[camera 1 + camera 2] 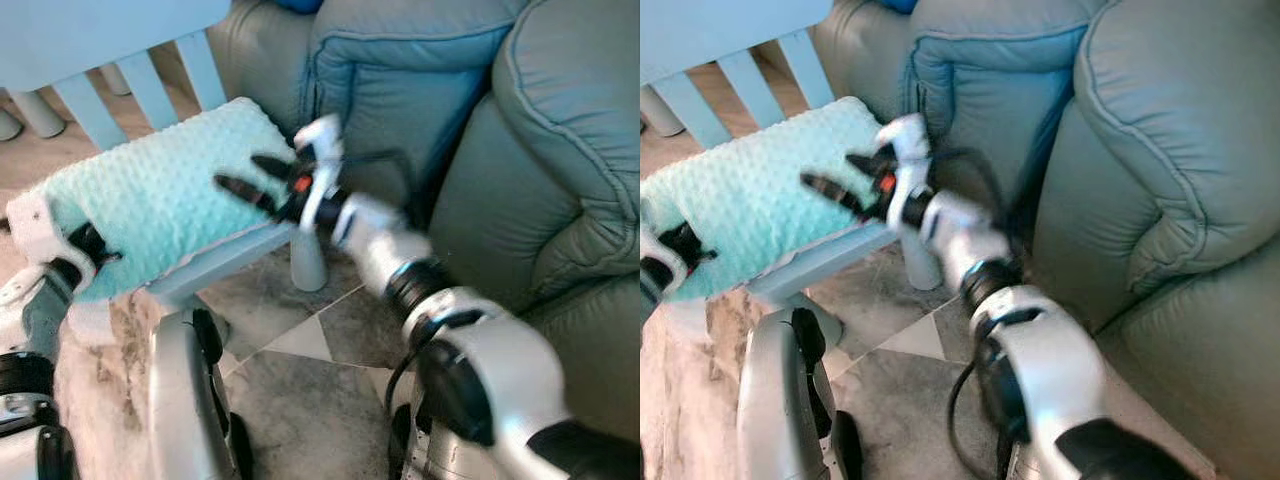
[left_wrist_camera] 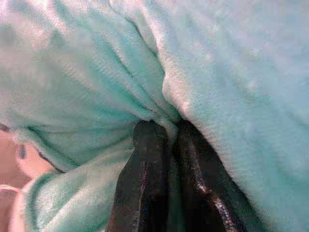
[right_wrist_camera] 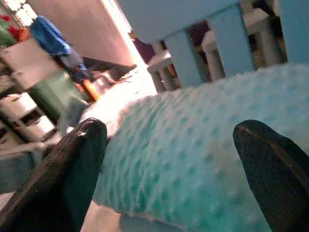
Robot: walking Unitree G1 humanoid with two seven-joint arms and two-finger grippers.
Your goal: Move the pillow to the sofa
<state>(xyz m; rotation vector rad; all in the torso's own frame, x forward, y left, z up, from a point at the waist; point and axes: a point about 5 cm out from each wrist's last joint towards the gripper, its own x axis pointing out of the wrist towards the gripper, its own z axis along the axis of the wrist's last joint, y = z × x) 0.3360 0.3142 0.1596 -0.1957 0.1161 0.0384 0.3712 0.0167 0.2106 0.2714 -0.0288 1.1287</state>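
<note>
No writing legible – left gripper [image 2: 161, 145] pinching pillow [image 1: 150, 195].

A pale blue wooden chair [image 1: 120, 40] stands at the upper left, its slatted back [image 1: 145, 85] upright and its seat edge [image 1: 225, 262] showing lower down. One pale leg [image 1: 307, 262] of the chair rests on the floor. The floor [image 1: 300, 400] is tiled in grey and white marbled stone, with a lighter diamond-shaped tile [image 1: 300, 340] near the middle. Bare, pale marbled floor [image 1: 100, 400] lies at the lower left. In the right wrist view, a blurred room background holds a green container [image 3: 53, 92], a blue cloth [image 3: 50, 36] and white shelving [image 3: 21, 121].
</note>
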